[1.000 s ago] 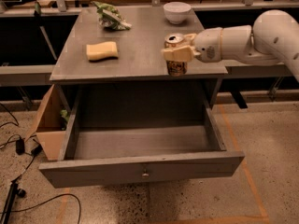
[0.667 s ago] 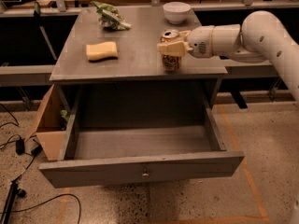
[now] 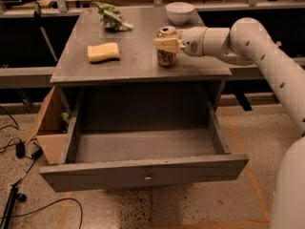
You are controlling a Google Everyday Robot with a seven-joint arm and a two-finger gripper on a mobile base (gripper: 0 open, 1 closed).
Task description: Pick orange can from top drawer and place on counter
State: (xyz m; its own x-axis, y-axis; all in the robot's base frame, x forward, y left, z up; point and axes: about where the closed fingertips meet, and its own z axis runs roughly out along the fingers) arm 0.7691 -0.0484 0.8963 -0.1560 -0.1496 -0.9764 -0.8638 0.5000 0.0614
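Grey tabletop (image 3: 138, 63) carrying a yellow sponge (image 3: 103, 52), a green packet (image 3: 112, 19) and a white bowl (image 3: 179, 12). Below it the top drawer (image 3: 143, 168) stands pulled out over speckled floor (image 3: 200, 206), with a cardboard box (image 3: 50, 128) at left. Compared with a second ago, I see the orange can (image 3: 166, 57) farther left and deeper over the tabletop. The gripper (image 3: 163, 43) reaches in from the right. Its fingers (image 3: 169, 45) are opening around the upright can's upper half. The can's base touches the surface.
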